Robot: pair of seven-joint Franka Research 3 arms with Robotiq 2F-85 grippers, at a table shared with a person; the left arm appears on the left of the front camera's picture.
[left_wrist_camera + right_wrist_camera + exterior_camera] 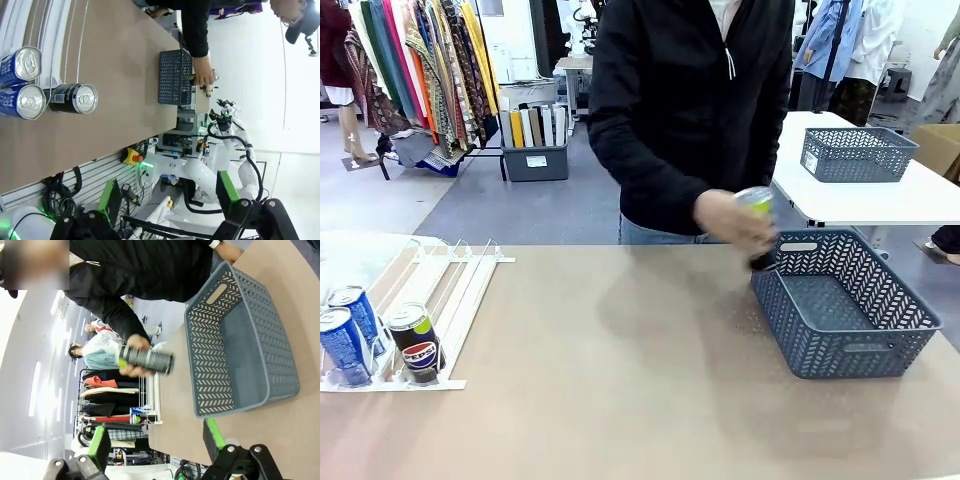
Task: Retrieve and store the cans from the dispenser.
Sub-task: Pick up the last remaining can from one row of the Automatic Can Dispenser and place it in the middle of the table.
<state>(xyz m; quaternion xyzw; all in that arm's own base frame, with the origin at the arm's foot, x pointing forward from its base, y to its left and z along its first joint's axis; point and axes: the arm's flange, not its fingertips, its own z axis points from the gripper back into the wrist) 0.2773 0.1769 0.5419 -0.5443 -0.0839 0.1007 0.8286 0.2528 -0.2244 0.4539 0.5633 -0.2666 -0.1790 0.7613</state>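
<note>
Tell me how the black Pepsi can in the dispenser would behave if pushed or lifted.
The black Pepsi can looks smooth and round, so it may slip in a loose grip. Its top seems unopened, so it is probably heavy for its size. It sits at the dispenser's front stop, so pushing it forward likely fails.

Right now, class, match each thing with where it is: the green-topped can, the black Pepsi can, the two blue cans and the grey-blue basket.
1 green-topped can
2 black Pepsi can
3 blue cans
4 basket

A at the dispenser front, leftmost lanes
B on the table, right side, nothing inside
C in the person's hand
D at the dispenser front, just right of the blue ones

Pairs: 1-C, 2-D, 3-A, 4-B
</note>
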